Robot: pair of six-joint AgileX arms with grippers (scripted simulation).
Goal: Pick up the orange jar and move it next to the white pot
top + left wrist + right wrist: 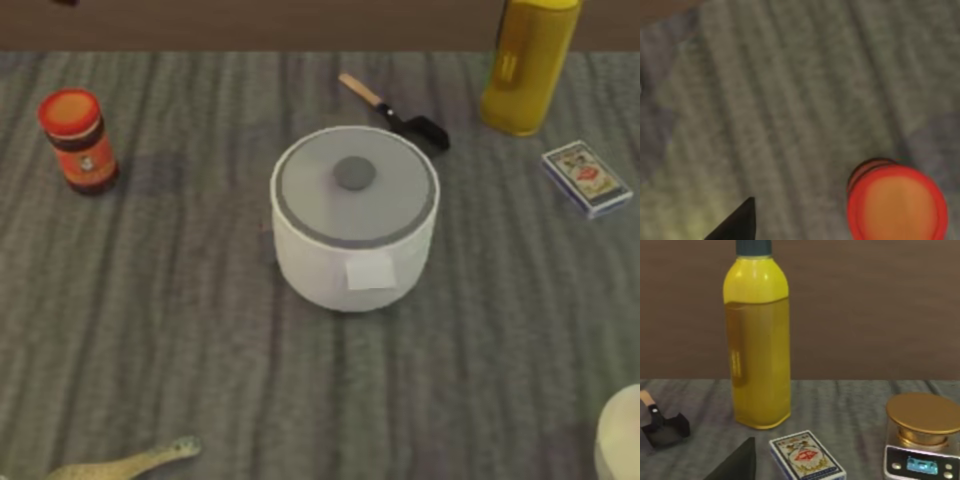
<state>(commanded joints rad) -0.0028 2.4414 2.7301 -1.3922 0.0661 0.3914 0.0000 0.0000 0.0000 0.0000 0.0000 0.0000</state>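
The orange jar (pixel 78 140) stands upright at the table's far left, with an orange-red lid, a dark band and an orange-red label. The white pot (pixel 355 216), squat with a grey lid and knob, sits at the table's middle, well apart from the jar. Neither arm appears in the top view. My left gripper (pixel 790 236) hovers above the cloth beside the jar's lid (pixel 897 204); one dark fingertip (pixel 740 222) shows, with nothing against its inner face. My right gripper (pixel 762 476) hangs low at the back right, open and holding nothing.
A tall yellow bottle (pixel 528 62) and a card box (pixel 587 178) stand at the back right, beside a gold-topped scale (pixel 922 437). A small black shovel (pixel 395 113) lies behind the pot. A white rounded object (pixel 622 435) and a pale spoon-like thing (pixel 130 462) sit near the front edge.
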